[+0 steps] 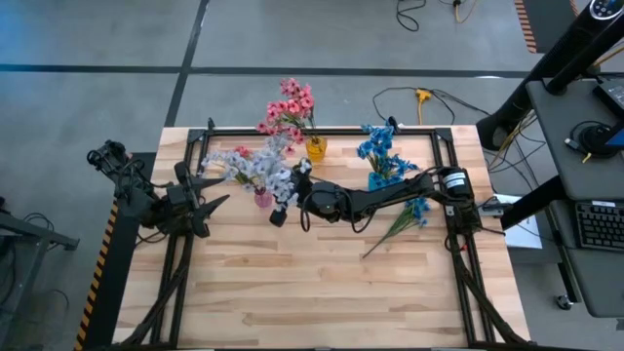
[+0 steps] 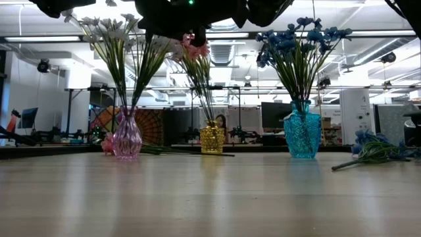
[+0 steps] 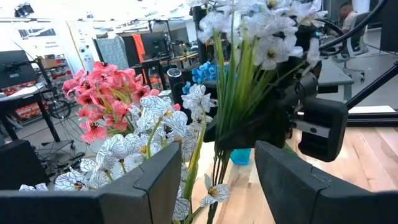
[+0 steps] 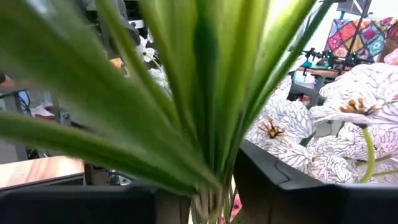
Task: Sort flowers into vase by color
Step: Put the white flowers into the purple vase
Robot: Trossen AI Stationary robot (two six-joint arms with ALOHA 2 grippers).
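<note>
We see three vases near the far side of the wooden table (image 1: 322, 283). The pink vase (image 2: 127, 139) holds white flowers (image 1: 258, 166). The gold vase (image 2: 212, 139) holds pink flowers (image 1: 290, 105). The blue vase (image 2: 302, 133) holds blue flowers (image 2: 299, 34).

From the middle of the table in the high view, the pink vase is at about 11 o'clock, the gold vase at 12 o'clock and the blue vase at 1 o'clock. Some loose blue flowers (image 1: 409, 216) lie flat on the table at about 2 o'clock, near the right arm's base.

The right gripper (image 1: 285, 200) reaches across the table to the pink vase. Its wrist view shows green stems (image 4: 205, 118) standing between its two dark fingers (image 4: 292, 193), with the jaws opening around them, right over the vase.

The left gripper (image 1: 216, 190) waits at about 10 o'clock, just beside the white flowers. Its jaws are part open and hold nothing.
</note>
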